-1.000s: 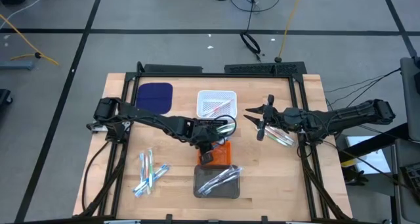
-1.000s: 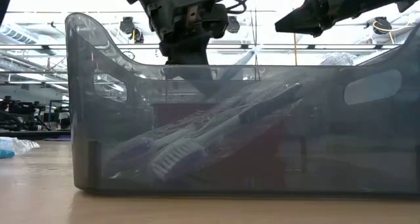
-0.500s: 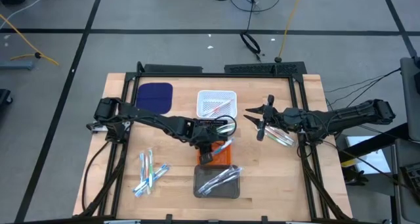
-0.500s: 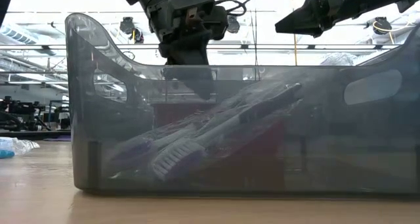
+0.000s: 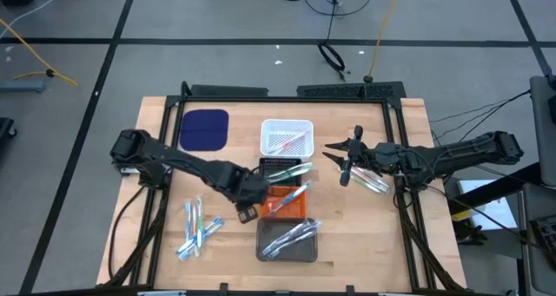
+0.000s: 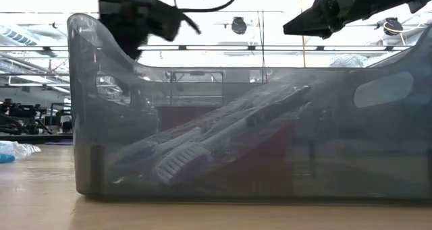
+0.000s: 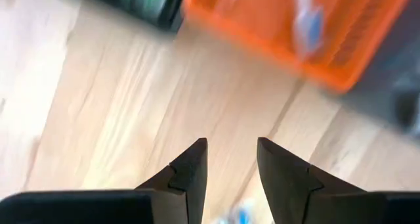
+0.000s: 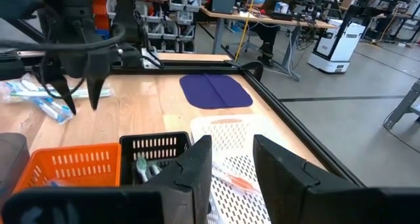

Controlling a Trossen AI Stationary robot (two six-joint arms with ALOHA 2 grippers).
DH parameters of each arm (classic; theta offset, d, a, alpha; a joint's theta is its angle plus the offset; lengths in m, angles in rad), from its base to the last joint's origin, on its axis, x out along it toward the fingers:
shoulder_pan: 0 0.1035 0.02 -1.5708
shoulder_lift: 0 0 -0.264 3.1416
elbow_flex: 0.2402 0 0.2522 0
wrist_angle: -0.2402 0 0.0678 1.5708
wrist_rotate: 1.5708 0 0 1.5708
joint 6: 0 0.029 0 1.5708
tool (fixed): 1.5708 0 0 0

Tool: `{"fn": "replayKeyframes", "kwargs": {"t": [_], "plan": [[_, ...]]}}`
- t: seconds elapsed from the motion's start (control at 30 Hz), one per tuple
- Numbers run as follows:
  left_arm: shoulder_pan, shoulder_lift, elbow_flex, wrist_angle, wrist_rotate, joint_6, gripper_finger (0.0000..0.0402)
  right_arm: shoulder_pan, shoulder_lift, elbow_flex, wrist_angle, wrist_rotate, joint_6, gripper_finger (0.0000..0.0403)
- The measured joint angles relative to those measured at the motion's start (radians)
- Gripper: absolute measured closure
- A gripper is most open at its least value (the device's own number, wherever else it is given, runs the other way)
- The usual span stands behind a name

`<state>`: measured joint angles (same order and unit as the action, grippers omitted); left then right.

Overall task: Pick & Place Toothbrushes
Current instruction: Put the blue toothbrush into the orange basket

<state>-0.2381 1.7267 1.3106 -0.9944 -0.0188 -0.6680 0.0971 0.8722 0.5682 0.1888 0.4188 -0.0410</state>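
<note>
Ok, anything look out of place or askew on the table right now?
Mostly tidy. The light-blue toothbrush lies slantwise in the orange tray, one end overhanging its rim. Loose wrapped toothbrushes lie scattered on the wooden table, some under the right arm.

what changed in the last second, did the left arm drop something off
The left gripper has pulled back off the orange tray toward the loose toothbrushes, fingers open and empty. A blue toothbrush now lies uncovered in that tray; its release isn't visible. The right gripper and other trays stayed put.

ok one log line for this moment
left gripper: open, empty, beside orange tray | right gripper: open, waiting | blue toothbrush: in orange tray
</note>
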Motion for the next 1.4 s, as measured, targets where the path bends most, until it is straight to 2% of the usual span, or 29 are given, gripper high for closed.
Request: {"fn": "replayKeyframes", "kwargs": {"t": [0.1,0.23,0.53,0.7,1.0,1.13,1.3,1.4], "plan": [[-0.037,0.0,-0.003,-0.096,-0.018,-0.103,0.027,0.0,0.0,0.0,0.001,0.0,0.0,0.03],[-0.08,-0.003,-0.06,-0.113,-0.022,-0.224,0.027,0.0,0.0,0.0,0.0,-0.001,0.002,0.03],[-0.14,-0.008,-0.227,-0.106,0.081,-0.492,0.027,0.0,0.0,0.0,0.001,-0.001,0.002,0.03],[-0.171,-0.008,-0.244,-0.074,0.125,-0.534,0.027,0.0,0.0,0.0,0.0,-0.001,0.001,0.03],[-0.204,-0.008,-0.246,-0.026,0.119,-0.582,0.027,0.0,0.0,0.0,0.0,-0.001,0.0,0.03],[-0.21,-0.008,-0.284,-0.02,0.131,-0.617,0.027,0.0,0.0,0.0,0.0,-0.001,0.0,0.03],[-0.21,-0.009,-0.362,0.135,0.201,-0.617,0.027,0.0,0.0,0.0,0.0,-0.001,0.0,0.03],[-0.201,-0.011,-0.37,0.132,0.207,-0.61,0.0277,0.0,0.0,0.0,0.0,-0.001,0.0,0.03]]}}
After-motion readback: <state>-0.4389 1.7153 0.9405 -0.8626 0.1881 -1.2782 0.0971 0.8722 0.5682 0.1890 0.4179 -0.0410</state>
